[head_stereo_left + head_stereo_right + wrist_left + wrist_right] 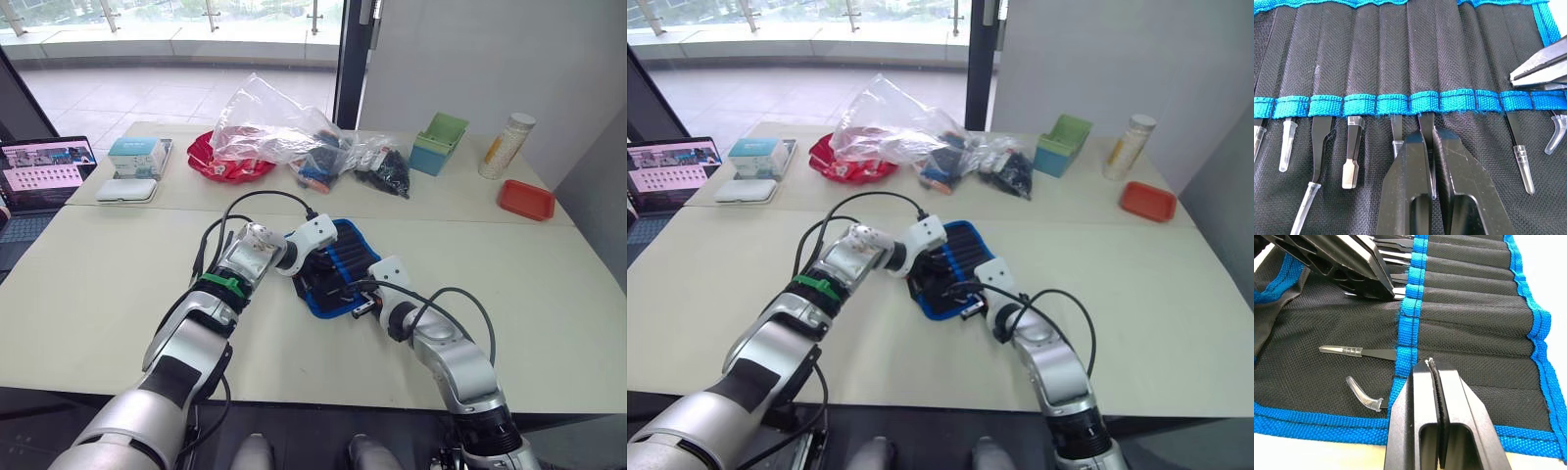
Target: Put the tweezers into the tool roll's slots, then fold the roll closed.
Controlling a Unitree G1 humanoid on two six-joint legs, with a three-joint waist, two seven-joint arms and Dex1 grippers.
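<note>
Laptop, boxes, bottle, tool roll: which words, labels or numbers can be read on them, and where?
None can be read.
Laptop: its screen shows rows of small marks, too small to read.
Teal box: print too small.
Bottle: no readable label.
Tool roll: plain black fabric, blue edging, no text.

- At my ten o'clock, a laptop [39, 174] sits open, with a white case [126, 190] and a teal box [135, 155] beside it.
- At twelve, a clear plastic bag [269, 125] lies over a red dish [227, 160].
- At two, I see a green bin [439, 142], a tall jar [506, 146] and a red tray [526, 199].
</note>
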